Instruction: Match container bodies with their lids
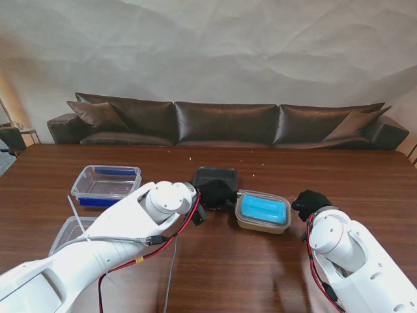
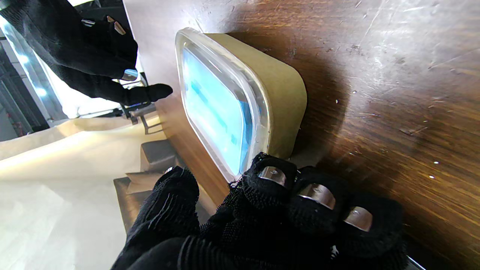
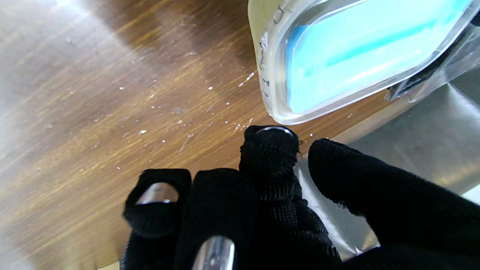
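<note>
One wide table point(image 1: 215, 267) of dark, scratched wood carries everything. A clear rectangular box with blue base point(image 1: 106, 184) stands at the far left. In the middle sits a tan rounded container point(image 1: 263, 212) with its clear lid point(image 2: 219, 101) closed. The left hand point(image 1: 215, 193) touches its left end, fingers curled. The right hand point(image 1: 311, 203) is just beside its right end, loosely open, holding nothing.
</note>
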{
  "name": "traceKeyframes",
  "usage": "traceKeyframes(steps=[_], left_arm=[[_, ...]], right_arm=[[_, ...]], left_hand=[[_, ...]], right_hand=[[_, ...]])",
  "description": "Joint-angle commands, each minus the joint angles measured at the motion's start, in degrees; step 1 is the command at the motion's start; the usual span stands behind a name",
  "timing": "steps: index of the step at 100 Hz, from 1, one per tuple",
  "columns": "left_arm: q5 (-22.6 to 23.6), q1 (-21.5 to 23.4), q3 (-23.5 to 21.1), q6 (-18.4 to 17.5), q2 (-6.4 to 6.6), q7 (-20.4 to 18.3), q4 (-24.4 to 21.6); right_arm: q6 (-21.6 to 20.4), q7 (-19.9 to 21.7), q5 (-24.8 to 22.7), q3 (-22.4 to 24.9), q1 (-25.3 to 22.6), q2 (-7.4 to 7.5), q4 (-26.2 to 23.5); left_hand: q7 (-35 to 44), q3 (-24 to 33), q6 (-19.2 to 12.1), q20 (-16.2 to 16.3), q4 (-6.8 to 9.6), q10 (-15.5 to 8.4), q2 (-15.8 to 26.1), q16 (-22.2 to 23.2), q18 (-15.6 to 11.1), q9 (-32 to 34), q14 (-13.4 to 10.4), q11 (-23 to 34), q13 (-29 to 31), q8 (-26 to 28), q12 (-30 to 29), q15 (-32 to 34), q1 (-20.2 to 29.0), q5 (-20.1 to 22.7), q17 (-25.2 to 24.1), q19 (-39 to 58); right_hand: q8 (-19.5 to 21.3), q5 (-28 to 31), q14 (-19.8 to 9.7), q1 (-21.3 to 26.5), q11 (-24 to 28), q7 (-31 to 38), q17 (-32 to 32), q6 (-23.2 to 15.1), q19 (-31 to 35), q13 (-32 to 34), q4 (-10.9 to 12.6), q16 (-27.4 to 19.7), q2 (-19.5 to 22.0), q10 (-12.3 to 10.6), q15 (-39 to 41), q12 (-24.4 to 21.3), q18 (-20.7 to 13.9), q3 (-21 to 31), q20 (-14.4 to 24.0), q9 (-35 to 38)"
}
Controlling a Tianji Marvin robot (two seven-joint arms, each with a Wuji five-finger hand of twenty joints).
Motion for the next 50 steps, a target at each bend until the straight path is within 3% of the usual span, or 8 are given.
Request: traceKeyframes(steps=[1,39,50], left_arm=[[-0.1,0.0,-0.22,0.32,-0.02,-1.25,-0.41],[-0.13,0.11,-0.27,0.32,0.01,-1.29,-0.41],[-0.1,0.11,-0.24,0.29,0.02,-1.3,-0.39]], right_arm=[[-1.37,0.35,-0.13,0.19,-0.7,-0.35,-0.79],[-6.15,1.33,2.02,0.16,-0.81,-0.24,-0.72],[-7.12,2.13,2.23,-0.19,-0.67,-0.06,-0.54]], left_hand=[[-0.15,-0.51,0.19,-3.68,-0.78,2.55,1.66,0.35,-1.11,-0.31,4.21,-0.04,0.84,-0.34,-0.36,3.67,0.54,-0.31,-1.29,-4.75],[-0.14,-0.51,0.13,-3.69,-0.78,2.55,1.69,0.35,-1.11,-0.31,4.21,-0.04,0.84,-0.33,-0.37,3.67,0.52,-0.33,-1.29,-4.75],[-0.14,-0.52,0.12,-3.69,-0.78,2.55,1.71,0.35,-1.11,-0.31,4.21,-0.04,0.84,-0.32,-0.37,3.67,0.5,-0.34,-1.29,-4.75]], right_hand=[[0.48,1.3,-5.98,-1.11,-0.02,0.81,22.79,-2.93,11.77,-0.17,0.66,-0.14,1.7,6.45,4.65,-0.42,1.13,-0.56,-0.65,5.56],[-0.2,7.2,-6.08,-2.25,0.56,-0.09,22.79,-8.96,11.78,-0.17,0.87,0.0,1.58,6.86,4.66,0.01,1.13,-0.32,-0.65,5.56],[-0.48,8.4,-6.21,-2.45,0.89,-0.53,22.82,-9.96,11.67,-0.16,0.94,0.05,1.44,6.03,4.66,0.16,0.79,-0.34,-0.7,5.58]])
